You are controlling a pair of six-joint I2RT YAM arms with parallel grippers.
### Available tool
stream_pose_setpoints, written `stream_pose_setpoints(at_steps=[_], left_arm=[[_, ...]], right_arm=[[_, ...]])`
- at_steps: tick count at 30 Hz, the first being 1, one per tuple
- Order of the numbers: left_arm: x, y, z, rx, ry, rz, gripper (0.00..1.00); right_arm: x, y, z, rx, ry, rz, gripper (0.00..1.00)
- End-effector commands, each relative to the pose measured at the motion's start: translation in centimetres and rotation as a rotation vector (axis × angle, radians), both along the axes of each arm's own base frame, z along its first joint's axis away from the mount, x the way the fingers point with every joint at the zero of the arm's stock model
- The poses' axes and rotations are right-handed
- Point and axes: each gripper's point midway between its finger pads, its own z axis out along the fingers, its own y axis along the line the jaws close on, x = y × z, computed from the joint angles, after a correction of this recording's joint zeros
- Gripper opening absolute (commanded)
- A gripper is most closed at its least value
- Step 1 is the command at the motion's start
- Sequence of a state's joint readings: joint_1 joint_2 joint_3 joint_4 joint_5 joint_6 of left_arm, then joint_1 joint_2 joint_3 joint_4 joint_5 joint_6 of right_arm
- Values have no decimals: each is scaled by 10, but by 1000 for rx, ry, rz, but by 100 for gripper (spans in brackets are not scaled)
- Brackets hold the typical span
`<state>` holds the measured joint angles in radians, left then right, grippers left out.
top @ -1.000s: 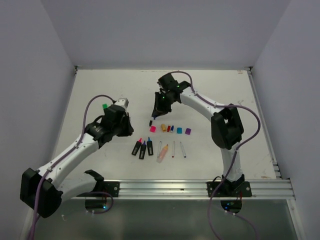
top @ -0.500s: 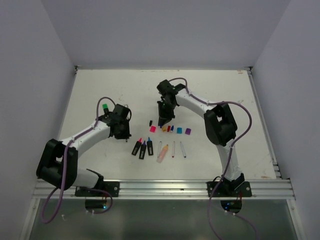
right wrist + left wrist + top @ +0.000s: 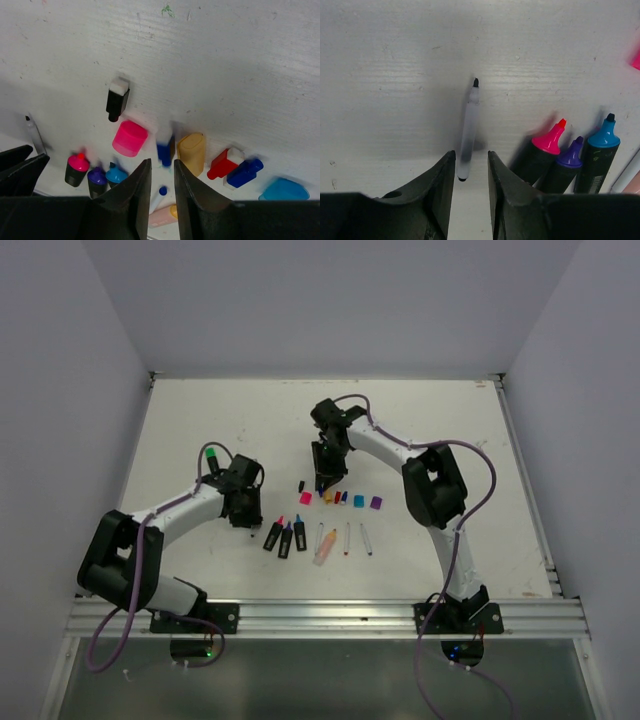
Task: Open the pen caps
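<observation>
pen caps [image 3: 130, 138] loose beneath parted right hand [image 3: 161, 166]

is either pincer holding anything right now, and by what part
Nothing looks held. The left pincer stands open around the tail of a thin pen lying on the table; the right pincer is open above the caps.

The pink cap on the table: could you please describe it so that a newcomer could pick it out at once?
On the white table, a row of loose caps lies just beyond the line of uncapped pens. The pink cap sits near the row's left end, next to a black cap. It is the only bright pink cap, squat and wide.
</observation>
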<state>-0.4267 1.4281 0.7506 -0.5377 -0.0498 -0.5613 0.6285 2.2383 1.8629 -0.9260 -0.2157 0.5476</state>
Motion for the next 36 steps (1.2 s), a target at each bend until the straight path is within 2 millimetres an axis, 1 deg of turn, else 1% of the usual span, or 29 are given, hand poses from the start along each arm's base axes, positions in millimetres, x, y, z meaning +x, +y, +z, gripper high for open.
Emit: stream_pose_setpoints(at_steps=[1, 2, 4, 5, 7, 8, 9, 10, 11, 12, 13, 14, 15, 16, 17, 18, 19, 20, 21, 22, 23, 24, 25, 27, 30, 31, 32, 33, 36], left_arm=[[7, -4, 2, -21, -25, 20, 37], [8, -3, 2, -20, -26, 22, 41], [11, -4, 5, -20, -31, 28, 50], [12, -4, 7, -20, -33, 31, 53], [16, -3, 12, -11, -50, 42, 58], [24, -4, 23, -14, -80, 48, 59], [26, -2, 28, -2, -88, 53, 59], [34, 2, 35, 26, -117, 62, 61], [47, 2, 49, 32, -156, 71, 62], [53, 7, 55, 63, -174, 81, 63], [60, 11, 60, 83, -190, 75, 64], [66, 14, 61, 104, -190, 75, 65], [81, 18, 73, 109, -220, 91, 66], [88, 24, 76, 136, -228, 92, 68], [96, 30, 71, 160, -208, 105, 69], [109, 41, 78, 170, -215, 144, 69], [115, 49, 78, 193, -210, 169, 70], [121, 65, 68, 218, -175, 212, 70], [125, 73, 67, 235, -159, 233, 70], [136, 81, 74, 253, -176, 258, 71], [140, 88, 65, 276, -150, 273, 72], [145, 99, 65, 285, -146, 302, 73], [150, 104, 63, 294, -149, 312, 73], [164, 115, 60, 294, -154, 346, 74], [181, 127, 49, 293, -145, 370, 74], [181, 129, 49, 294, -146, 372, 74], [183, 131, 39, 301, -123, 374, 74], [189, 135, 39, 301, -128, 381, 74], [195, 139, 23, 294, -112, 383, 73]], right_arm=[[5, 1, 6, -14, -30, 28, 29], [6, 1, 7, -14, -34, 31, 32], [7, 2, 9, -6, -38, 38, 34], [8, 2, 12, -3, -43, 44, 37], [11, 4, 19, 11, -63, 50, 40], [12, 5, 23, 16, -72, 54, 42], [13, 5, 30, 23, -89, 56, 43], [16, 6, 37, 29, -106, 59, 44], [16, 5, 44, 29, -117, 60, 46], [16, 4, 50, 31, -129, 62, 47], [17, 4, 64, 47, -153, 62, 48], [15, 4, 70, 54, -161, 64, 50], [14, 3, 75, 57, -170, 65, 51], [11, 0, 86, 66, -187, 68, 53], [9, -2, 90, 69, -188, 69, 56], [6, -3, 95, 74, -191, 71, 57], [2, -6, 95, 70, -186, 77, 58], [-2, -10, 102, 70, -193, 79, 61], [-4, -12, 104, 66, -192, 83, 62], [-8, -15, 103, 59, -186, 90, 63], [-11, -18, 108, 60, -186, 91, 64], [-13, -20, 108, 59, -181, 88, 64], [-17, -23, 106, 54, -168, 90, 64], [-21, -27, 110, 55, -168, 90, 65], [-27, -34, 112, 47, -165, 91, 65], [-28, -35, 112, 47, -164, 91, 65], [-29, -36, 113, 46, -164, 91, 65], [-29, -38, 114, 50, -162, 88, 65], [-31, -40, 116, 56, -161, 82, 65]])
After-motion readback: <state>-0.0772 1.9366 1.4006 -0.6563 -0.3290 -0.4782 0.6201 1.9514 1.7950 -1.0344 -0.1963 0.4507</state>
